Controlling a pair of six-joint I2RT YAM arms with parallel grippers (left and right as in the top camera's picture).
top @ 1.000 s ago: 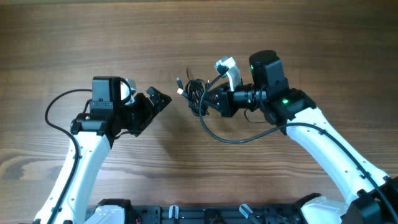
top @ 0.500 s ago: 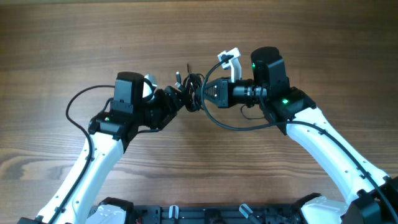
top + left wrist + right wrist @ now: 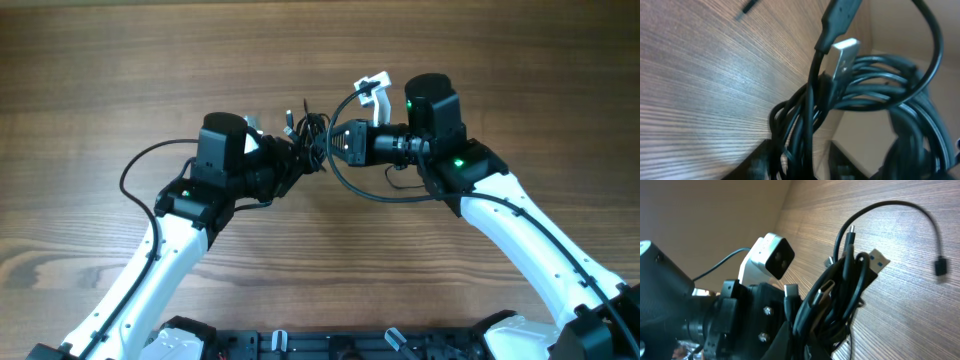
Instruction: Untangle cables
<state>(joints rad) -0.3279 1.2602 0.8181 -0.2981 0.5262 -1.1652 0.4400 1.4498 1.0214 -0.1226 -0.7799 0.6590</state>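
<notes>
The cables (image 3: 312, 135) hang as one tangled black bundle above the table's middle, between my two grippers. My right gripper (image 3: 334, 146) holds the bundle from the right, shut on it. In the right wrist view the strands (image 3: 850, 295) rise out of that gripper (image 3: 827, 341), and one loose end arcs out to a small plug (image 3: 940, 266). My left gripper (image 3: 294, 158) reaches into the bundle from the left. In the left wrist view its fingers (image 3: 762, 159) stand close on either side of several strands (image 3: 860, 90), below a silver USB plug (image 3: 844, 62). A sliver of table shows beside the right finger.
A thick black wire (image 3: 352, 190) belonging to the right arm loops below the bundle. The left arm's white wrist camera (image 3: 772, 255) sits close to the bundle. Bare wooden table (image 3: 120, 70) lies all around.
The left arm has swung right from open table into the bundle, and its jaws have narrowed from wide open around the strands. The right gripper has shifted the bundle slightly up and toward the far side of the table.
</notes>
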